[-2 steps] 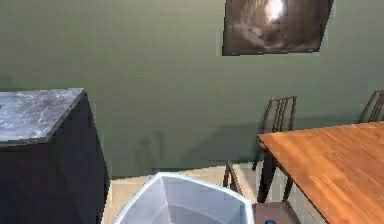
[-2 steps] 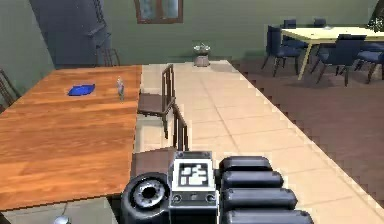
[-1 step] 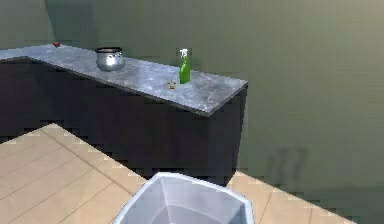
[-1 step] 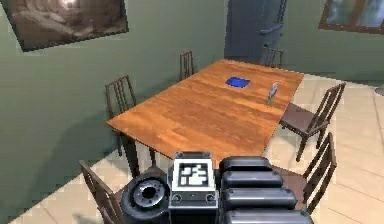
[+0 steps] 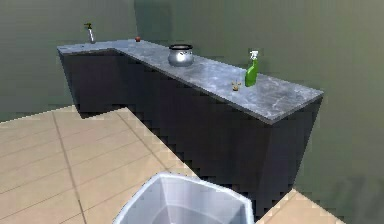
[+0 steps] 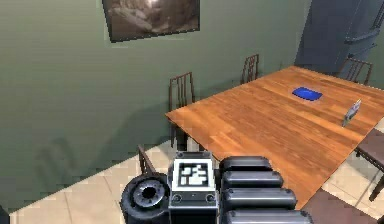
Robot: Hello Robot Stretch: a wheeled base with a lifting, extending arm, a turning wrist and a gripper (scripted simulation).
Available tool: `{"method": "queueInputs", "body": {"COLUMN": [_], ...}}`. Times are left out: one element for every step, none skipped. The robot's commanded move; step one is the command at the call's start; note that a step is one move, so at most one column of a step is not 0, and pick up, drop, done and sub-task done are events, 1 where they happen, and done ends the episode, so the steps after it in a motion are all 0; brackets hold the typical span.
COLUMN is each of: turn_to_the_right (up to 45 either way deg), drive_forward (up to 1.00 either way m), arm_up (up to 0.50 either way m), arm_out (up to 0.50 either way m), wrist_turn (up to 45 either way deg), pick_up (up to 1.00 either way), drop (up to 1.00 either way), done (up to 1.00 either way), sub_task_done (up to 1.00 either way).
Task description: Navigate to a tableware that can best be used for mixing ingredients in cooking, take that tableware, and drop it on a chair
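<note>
- The metal bowl (image 5: 180,54), shiny and round with a dark rim, stands on the grey countertop (image 5: 290,95) near the inner corner of the L-shaped counter. It could also be a pot, so the wrong vessel may be taken if nothing closer confirms it.
- A grey container shows low in the forward view, close to the camera.
- A green spray bottle (image 5: 253,68) stands on the same countertop, well apart from the bowl. If the arm sweeps along the counter it could knock the bottle over.
- The gripper (image 6: 150,197) shows as a dark round body beside a white marker square at the arm side view's bottom edge. I cannot tell the state of the jaws, or whether it holds anything.
- The bowl's smooth curved wall probably gives thin fingers little purchase, so it may slip or roll on lifting.
- The nearest chair (image 6: 181,95) stands close against the wooden dining table (image 6: 270,120) and its seat is hidden. A drop there may land on the tabletop or the floor instead.
</note>
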Motion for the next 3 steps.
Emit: {"method": "queueInputs", "body": {"turn_to_the_right": [0.0, 0.0, 0.0], "drive_forward": [0.00, 0.00, 0.00], "arm_up": [0.00, 0.00, 0.00], "arm_out": [0.48, 0.00, 0.00], "wrist_turn": [0.0, 45.0, 45.0], "pick_up": [0.00, 0.00, 0.00], "drop": [0.00, 0.00, 0.00], "done": [0.00, 0.00, 0.00], "sub_task_done": [0.00, 0.00, 0.00]}}
